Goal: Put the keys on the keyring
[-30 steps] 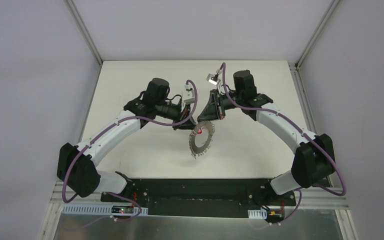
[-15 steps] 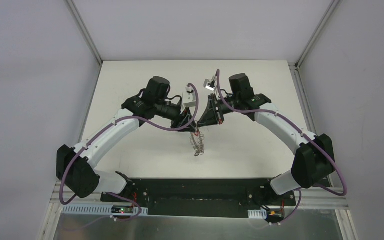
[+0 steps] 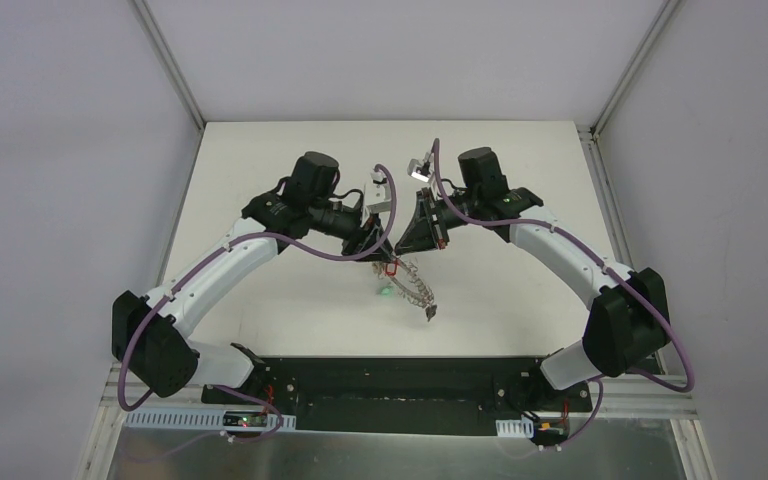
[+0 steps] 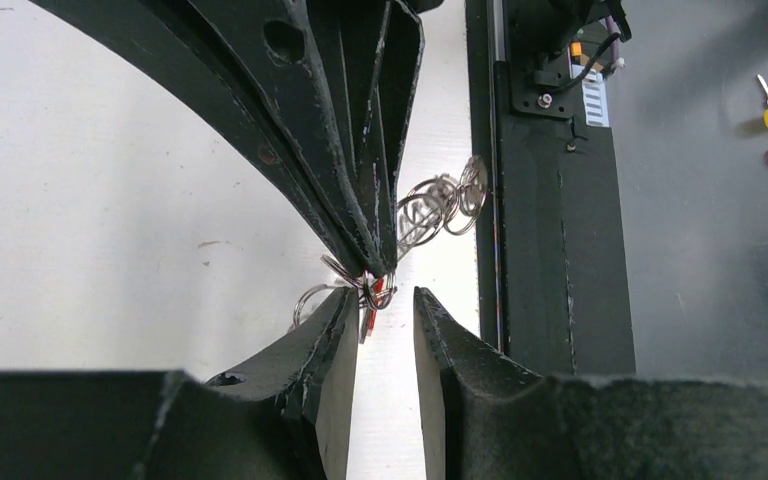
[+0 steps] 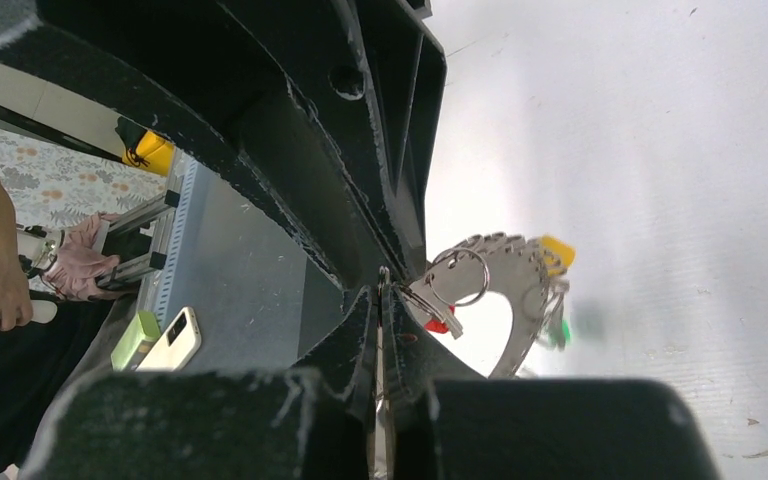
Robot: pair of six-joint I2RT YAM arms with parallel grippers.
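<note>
Mid-threading, I'd say: the right jaws are pinched shut on the keyring (image 5: pixel 505 260), held above the table (image 3: pixel 500 300) between the arms, the left jaws narrowly parted, empty, beside a red key (image 5: pixel 442 325) that seems already hooked on, so next needs a careful check it's seated.

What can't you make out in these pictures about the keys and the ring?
Top view: large grey metal keyring hangs edge-on and tiny; key count unreadable.
Left wrist view: right gripper hides whether the small red-headed key is threaded.
Right wrist view: small green-headed key is motion-blurred.
</note>
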